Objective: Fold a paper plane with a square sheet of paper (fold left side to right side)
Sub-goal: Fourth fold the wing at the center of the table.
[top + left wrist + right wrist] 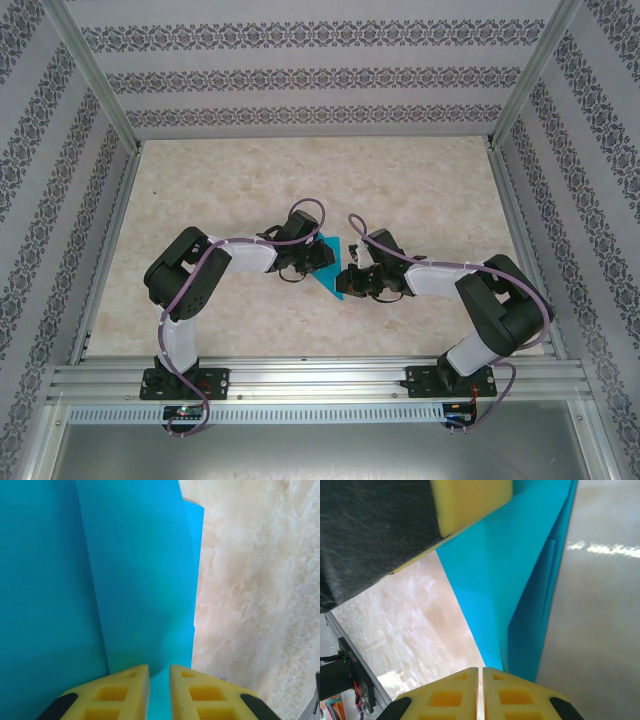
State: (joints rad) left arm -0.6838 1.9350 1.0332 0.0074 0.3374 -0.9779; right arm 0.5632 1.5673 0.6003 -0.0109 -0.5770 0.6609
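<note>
**Left fingers on the lifted panel, fold line along the sheet's long axis**

We find the teal-blue sheet of paper (pixel 335 268) at the middle of the tabletop (pixel 420 190), partly folded and lying between the two arms. From above, its long axis runs from about 11 o'clock to 5 o'clock, narrowing to a point toward the arm bases.

The left fingers (pixel 125 692) come at the sheet from its 9 o'clock side. They stand narrow, with a thin strip of teal showing in the gap. In the left wrist view a lifted panel (pixel 145 580) of the sheet rises from between them toward 12 o'clock. We judge that they are pinching that panel's near edge, though the angle is poor and the paper in the gap could simply lie behind them.

The right fingers (pixel 520 697) sit at the sheet's 4 o'clock end and are pressed together with no gap to speak of. In the right wrist view the sheet's narrow end runs down to them at 6 o'clock and meets the right-hand pad.

As we read it, the coming move carries the left side over to the right. It turns on one relation. The left arm is nearer the free panel, and the fold line lies along the sheet's long axis. The landing edge is at 3 o'clock from the left fingers, just beside the right fingers, which look placed to pin the sheet while the panel comes over.
</note>
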